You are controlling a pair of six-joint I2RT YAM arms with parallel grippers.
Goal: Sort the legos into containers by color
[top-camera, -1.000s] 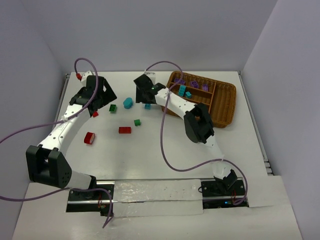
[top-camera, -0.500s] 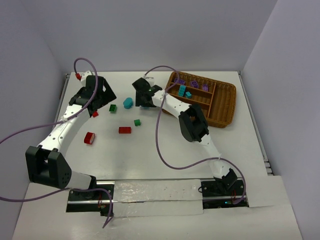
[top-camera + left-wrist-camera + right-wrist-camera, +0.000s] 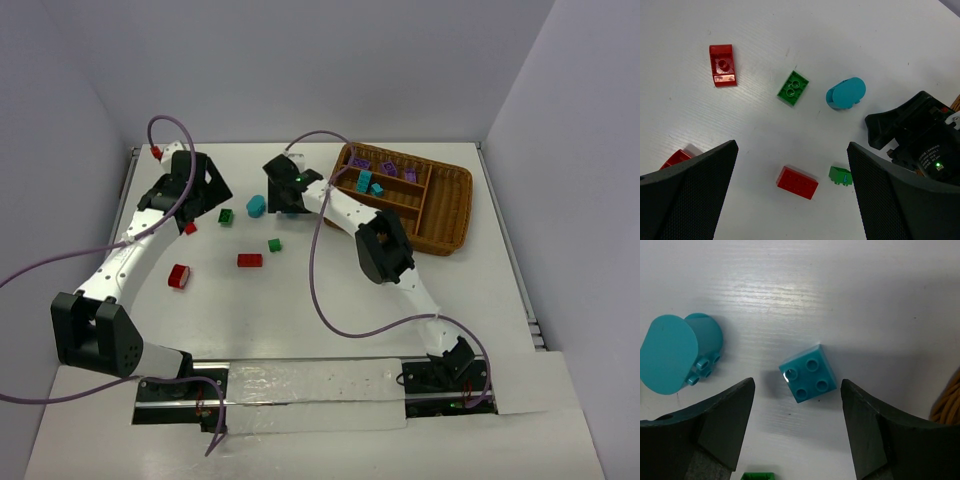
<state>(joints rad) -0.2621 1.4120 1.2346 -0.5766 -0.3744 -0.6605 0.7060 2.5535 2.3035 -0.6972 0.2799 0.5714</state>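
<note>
Left fingers [image 3: 687,197]: spread wide and holding nothing, above the loose bricks on the left half of the white surface [image 3: 330,300].
Right fingers [image 3: 720,425]: parted, one on each side of the teal square brick [image 3: 807,374], touching it on neither side.
Teal square brick: flat on the surface, studs up, turned at an angle, near the left end of the tray [image 3: 452,218].
Teal rounded brick [image 3: 677,352]: on its side just left of the square one, apart from it.
Red bricks [image 3: 722,65]: three, scattered under the left arm.
Green bricks [image 3: 793,88]: two, well apart, between the red ones and the teal pair.
Tray: on the right of the surface, with purple bricks [image 3: 385,167] in the farthest slot and teal bricks [image 3: 371,183] in the slot beside it.
</note>
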